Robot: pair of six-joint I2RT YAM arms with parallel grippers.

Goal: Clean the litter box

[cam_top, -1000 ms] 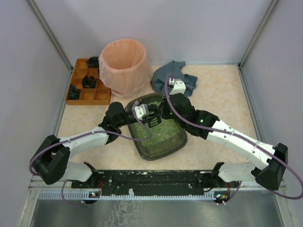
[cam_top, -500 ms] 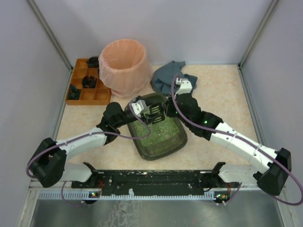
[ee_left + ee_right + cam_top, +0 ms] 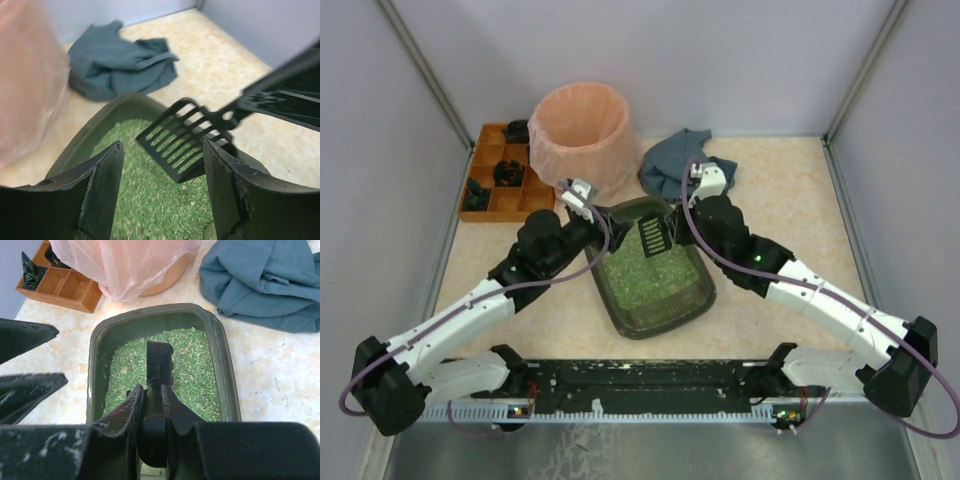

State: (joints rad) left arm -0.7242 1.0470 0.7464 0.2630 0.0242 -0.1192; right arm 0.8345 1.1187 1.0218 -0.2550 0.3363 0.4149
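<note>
Position check: found litter box [image 3: 658, 325] mid-table [image 3: 770, 190], between the two arms, on the near side of pink-lined bin [image 3: 582, 140] and blue-grey cloth [image 3: 680, 160]; carried green granular litter across its floor. Noted right hand [image 3: 152, 405] clamped tight on the handle of black slotted scoop [image 3: 182, 137], scoop head tilted over the far end of the litter; could not tell whether the head touched the granules. Noted left hand [image 3: 163, 150] at the box's far left corner, close to the bin, fingers [image 3: 102, 185] parted roughly halfway, gripping nothing, scoop head visible beyond the gap. Logged orange compartmented tray [image 3: 505, 190] left of the bin, dark items in several compartments.
</note>
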